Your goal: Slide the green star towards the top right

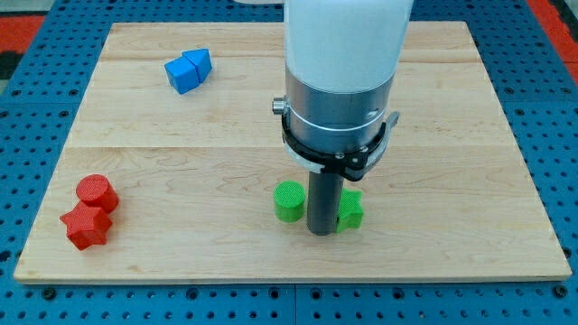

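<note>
Green star: the small green star-shaped block [350, 210] sits near the bottom middle of the pale wooden counter [470, 135], partly hidden behind the rod.
My tip: my tip [321, 232] touches the star's left side. It is a plain rod with no hand, so nothing is held.
Green cylinder: the round green block [289, 200] is just left of the rod.
Red blocks: the red cylinder [96, 193] and red star [86, 226] touch at bottom left.
Blue blocks: two blue blocks [188, 70] touch at top left.

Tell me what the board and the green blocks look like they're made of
The board looks like pale wood with a smooth finish: grain lines and plank seams run across it. The green cylinder and green star look like matte moulded plastic or painted wood, uniform in colour; I cannot tell which. My tip sits between them.
</note>
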